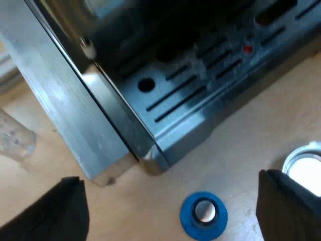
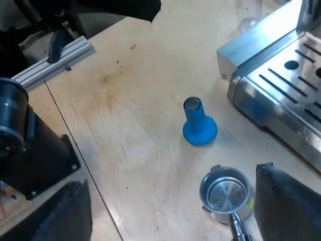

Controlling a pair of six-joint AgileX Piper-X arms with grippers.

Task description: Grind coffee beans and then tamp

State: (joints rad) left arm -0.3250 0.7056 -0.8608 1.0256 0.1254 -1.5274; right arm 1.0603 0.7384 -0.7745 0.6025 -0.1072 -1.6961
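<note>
Left claw (image 1: 170, 201) was released above the surface (image 1: 241, 140), blue tamper (image 1: 203, 215) stood between its fingers (image 1: 50, 211), machine (image 1: 190, 100) just beyond, right claw (image 2: 172, 178) was released too, holder (image 2: 224, 193) lay by one finger.

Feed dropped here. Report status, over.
Left gripper open, right gripper open, both empty. Metal holder loose on table, basket looks empty. Blue tamper upright beside it, apart.
</note>
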